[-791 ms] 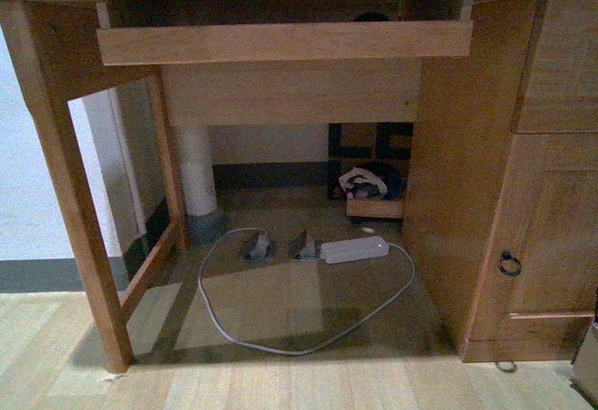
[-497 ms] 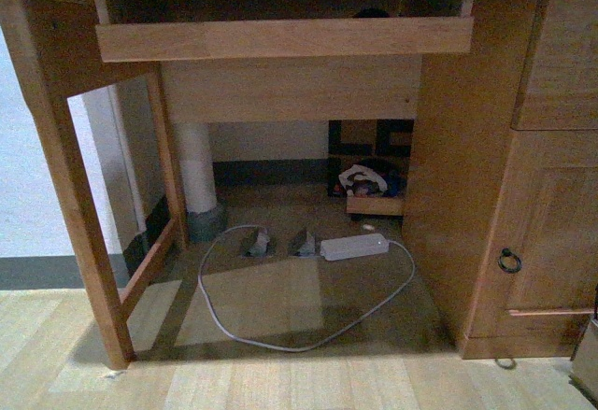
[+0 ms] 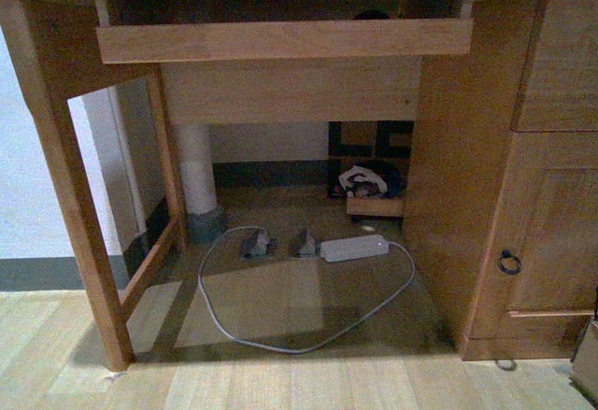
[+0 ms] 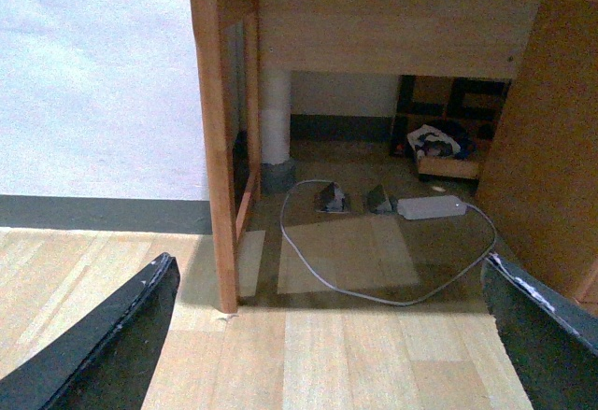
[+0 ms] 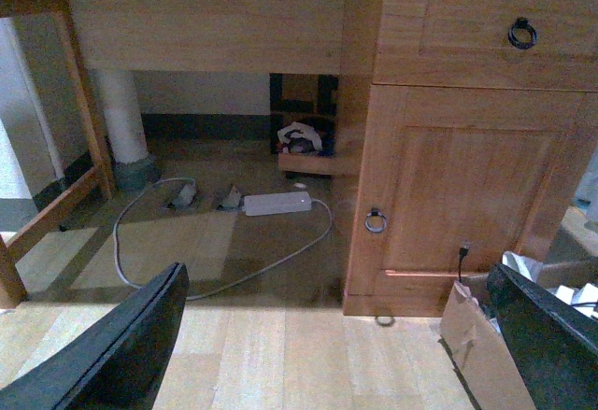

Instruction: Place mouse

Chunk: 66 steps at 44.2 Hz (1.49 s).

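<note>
In the front view, a small black domed top [image 3: 372,15] peeks over the front board of the desk's pull-out tray [image 3: 280,41]. It looks like the mouse, and the board hides most of it. Neither gripper appears in that view. In the left wrist view, my left gripper [image 4: 327,335] is open over bare wooden floor, with its black fingers [image 4: 103,345] wide apart and nothing between them. The right wrist view shows my right gripper [image 5: 327,345] open low in front of the desk. Its fingers [image 5: 551,335] are also empty.
A wooden desk leg [image 4: 217,148] stands ahead of the left gripper. A white power strip [image 3: 354,247] with a looping grey cable [image 3: 280,343] lies under the desk. The cabinet door [image 5: 458,195] has a ring handle [image 5: 376,221]. A cardboard box [image 5: 486,354] sits by the right gripper.
The front view shifts up and down by a few pixels. Nothing in the scene has visibly moved.
</note>
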Each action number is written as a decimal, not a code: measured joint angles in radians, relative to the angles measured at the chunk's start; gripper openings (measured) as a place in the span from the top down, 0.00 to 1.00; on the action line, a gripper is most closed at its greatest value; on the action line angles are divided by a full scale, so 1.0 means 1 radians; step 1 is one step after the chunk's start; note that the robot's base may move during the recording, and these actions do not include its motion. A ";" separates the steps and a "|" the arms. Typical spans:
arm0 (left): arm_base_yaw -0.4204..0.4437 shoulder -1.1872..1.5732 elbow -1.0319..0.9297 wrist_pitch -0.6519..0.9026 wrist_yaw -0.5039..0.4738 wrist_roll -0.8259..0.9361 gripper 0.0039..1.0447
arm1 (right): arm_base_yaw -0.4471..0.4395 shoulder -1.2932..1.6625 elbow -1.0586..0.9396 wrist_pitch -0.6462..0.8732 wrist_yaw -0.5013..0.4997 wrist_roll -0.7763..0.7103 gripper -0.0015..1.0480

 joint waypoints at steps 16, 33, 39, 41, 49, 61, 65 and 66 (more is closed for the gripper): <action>0.000 0.000 0.000 0.000 0.000 0.000 0.06 | 0.000 0.000 0.000 0.000 0.000 0.000 0.06; 0.000 0.000 0.000 0.000 0.000 0.000 0.06 | 0.000 0.000 0.000 0.000 0.000 0.000 0.06; 0.000 0.000 0.000 0.000 0.000 0.000 0.06 | 0.000 0.000 0.000 0.000 0.000 0.000 0.06; 0.000 0.000 0.000 0.001 0.000 0.000 0.06 | 0.000 0.000 0.000 -0.001 0.000 0.000 0.06; 0.000 0.001 0.000 -0.004 0.000 0.000 0.06 | 0.000 0.000 0.000 -0.002 0.000 0.000 0.06; 0.000 0.001 0.000 0.000 0.000 0.000 0.06 | 0.000 0.000 0.000 0.000 0.000 0.000 0.06; 0.000 0.001 0.000 -0.002 0.000 0.000 0.06 | 0.000 0.000 0.000 -0.003 0.000 0.000 0.06; 0.000 0.001 0.000 -0.002 0.000 0.000 0.06 | 0.000 0.000 0.000 -0.003 0.000 0.000 0.06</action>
